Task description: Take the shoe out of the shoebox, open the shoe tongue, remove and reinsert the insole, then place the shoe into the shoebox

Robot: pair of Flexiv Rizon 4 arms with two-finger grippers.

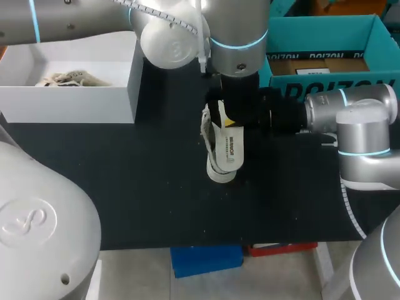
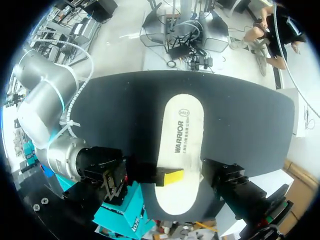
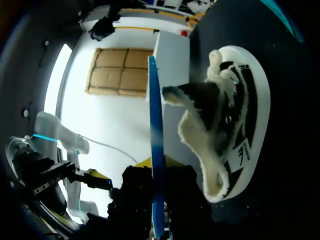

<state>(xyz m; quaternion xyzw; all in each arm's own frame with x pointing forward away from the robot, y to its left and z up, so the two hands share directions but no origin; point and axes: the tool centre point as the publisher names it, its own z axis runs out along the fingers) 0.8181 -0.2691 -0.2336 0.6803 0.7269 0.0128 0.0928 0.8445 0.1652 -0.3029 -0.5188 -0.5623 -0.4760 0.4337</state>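
A black-and-white shoe (image 1: 215,169) with white laces stands on the black table (image 1: 125,187) near the middle; in the right wrist view the shoe (image 3: 240,125) shows its tongue pulled open. The white printed insole (image 2: 182,150) is out of the shoe, held beside it and above the table. My right gripper (image 2: 170,176) reaches in from the side and is shut on the insole's edge; its own camera sees the insole edge-on as a thin blue strip (image 3: 156,150). My left gripper (image 1: 239,115) hangs open just over the insole. The white open shoebox (image 1: 69,100) sits at the back left.
A teal cardboard box (image 1: 325,31) stands at the back right, behind my right arm. Crumpled pale material (image 1: 62,79) lies inside the white box. Both arms crowd the middle of the table.
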